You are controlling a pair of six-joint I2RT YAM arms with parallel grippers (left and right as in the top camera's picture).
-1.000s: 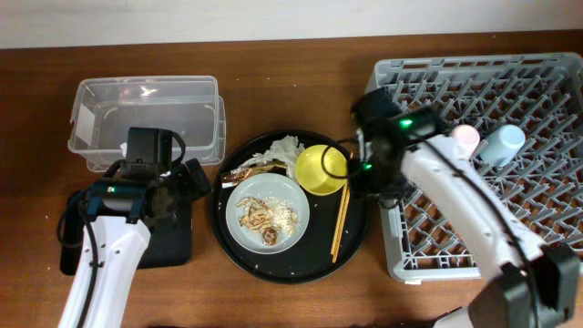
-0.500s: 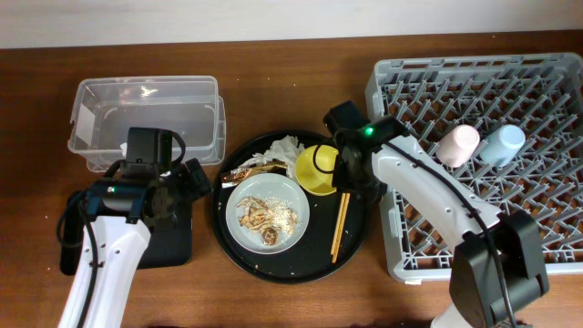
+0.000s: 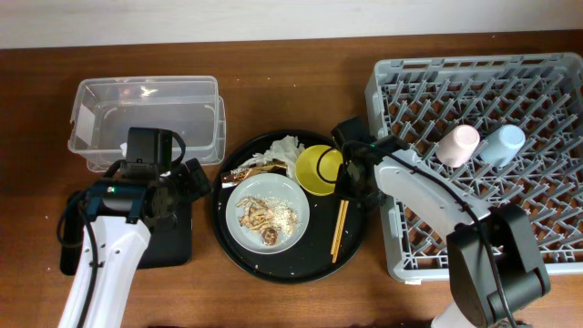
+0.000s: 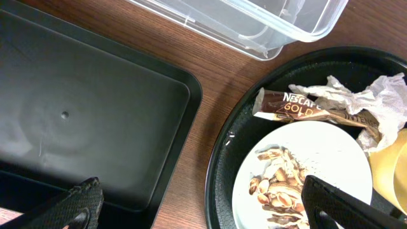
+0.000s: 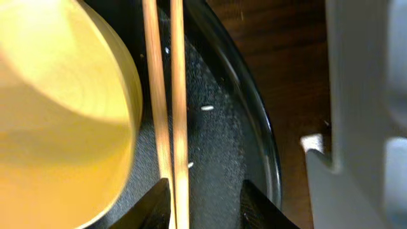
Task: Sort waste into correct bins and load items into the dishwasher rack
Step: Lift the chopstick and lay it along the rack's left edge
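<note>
My right gripper (image 3: 349, 182) (image 5: 203, 205) hangs low over the upper end of the wooden chopsticks (image 3: 339, 228) (image 5: 165, 95), beside the yellow bowl (image 3: 319, 169) (image 5: 57, 108). Its jaws are open. The sticks lie between them against the left finger, with a gap to the right finger. My left gripper (image 3: 182, 187) (image 4: 206, 211) is wide open and empty, straddling the flat black tray (image 4: 95, 121) and the plate (image 3: 267, 211) (image 4: 331, 146). Food scraps (image 3: 260, 217) (image 4: 280, 187) sit on the plate. Tissue (image 3: 284, 148) and a brown-and-gold wrapper (image 3: 248, 169) (image 4: 299, 108) lie above it.
Everything sits on a large round black tray (image 3: 290, 269) (image 5: 235, 127). The clear box (image 3: 146, 118) stands at back left. The grey rack (image 3: 492, 191) (image 5: 369, 95) fills the right side and holds a pink cup (image 3: 458, 143) and a blue cup (image 3: 503, 143).
My right gripper moved from the rack's left edge onto the round tray, came down over the chopsticks and narrowed a little. The left arm stayed still.
</note>
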